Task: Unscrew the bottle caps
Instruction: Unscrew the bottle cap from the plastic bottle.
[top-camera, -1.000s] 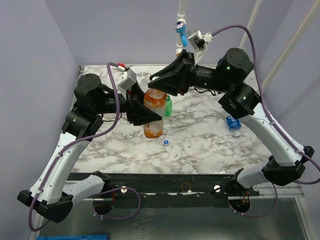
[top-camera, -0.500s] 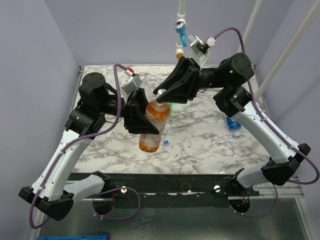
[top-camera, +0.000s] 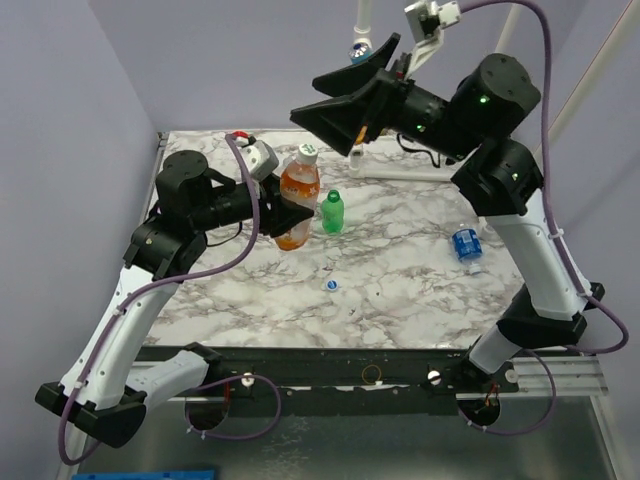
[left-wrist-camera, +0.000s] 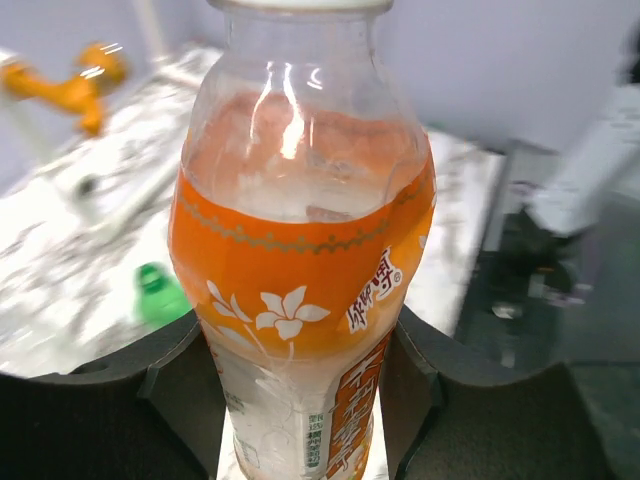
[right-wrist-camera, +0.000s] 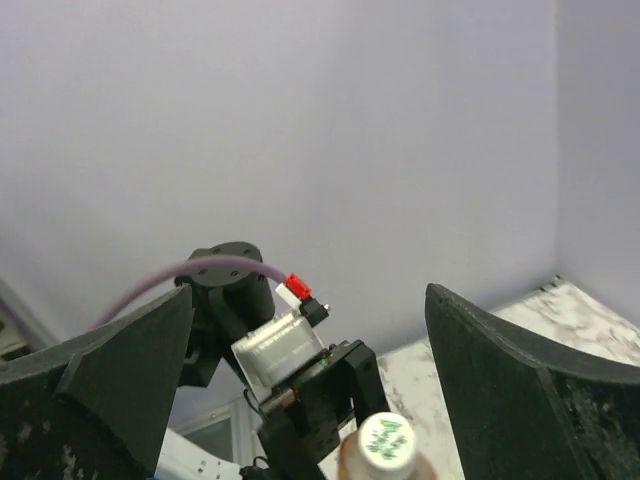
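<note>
My left gripper (top-camera: 287, 212) is shut on the lower body of the orange bottle (top-camera: 298, 195) and holds it upright above the table. In the left wrist view the orange bottle (left-wrist-camera: 300, 250) fills the frame between my dark fingers (left-wrist-camera: 440, 400). Its white cap (top-camera: 307, 151) with green print sits on the neck. My right gripper (top-camera: 305, 96) hangs open above and behind the bottle, apart from it. The right wrist view shows the cap (right-wrist-camera: 387, 437) below the spread right gripper (right-wrist-camera: 308, 300). One loose cap (top-camera: 332, 285) lies on the marble.
A small green bottle (top-camera: 332, 212) stands just right of the orange one, also seen as the green bottle (left-wrist-camera: 160, 295). A blue-labelled bottle (top-camera: 465, 245) lies at the right. A white pipe with a blue fitting (top-camera: 360, 50) rises at the back, and an orange fitting (left-wrist-camera: 85, 75) is nearby.
The right gripper let go of the bottle top, opened wide and rose up and back. The left arm brought the tilted orange bottle upright and back towards the left.
</note>
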